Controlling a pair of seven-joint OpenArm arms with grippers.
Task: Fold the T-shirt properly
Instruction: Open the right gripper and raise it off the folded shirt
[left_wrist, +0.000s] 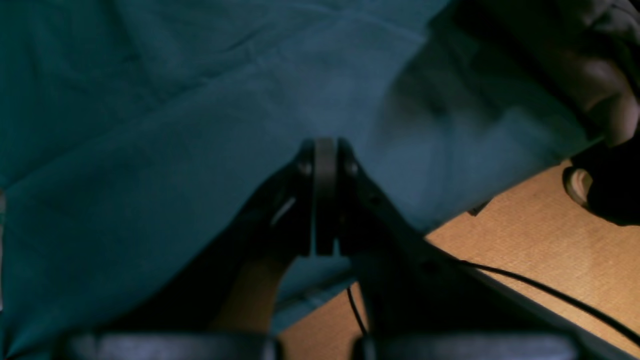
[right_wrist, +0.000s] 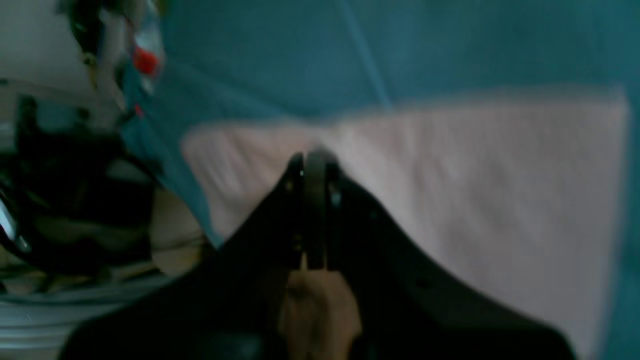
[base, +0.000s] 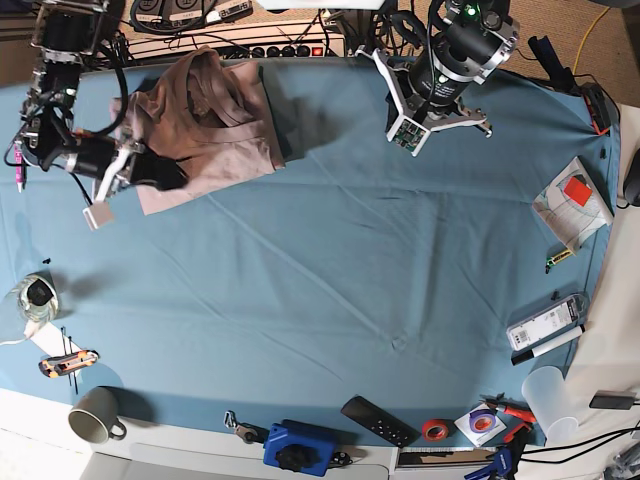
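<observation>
Teal tablecloth (base: 330, 270) covers the worktop. Right fingers (right_wrist: 314, 160) are closed, empty, over the T-shirt (base: 205, 125), which lies bunched at the far corner; left fingers (left_wrist: 325, 147) are closed, well apart. Risk: closed fingers dragging the fabric into further creases. Grey mug (base: 95, 415) contents not visible.

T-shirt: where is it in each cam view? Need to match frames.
Left wrist: not in view.
Right wrist: the T-shirt is the blurred pink band across the middle, beyond the right gripper.
Base: upper left, bunched, near the table's far edge.
Shared landmark: the teal tablecloth, in all three views.
</observation>
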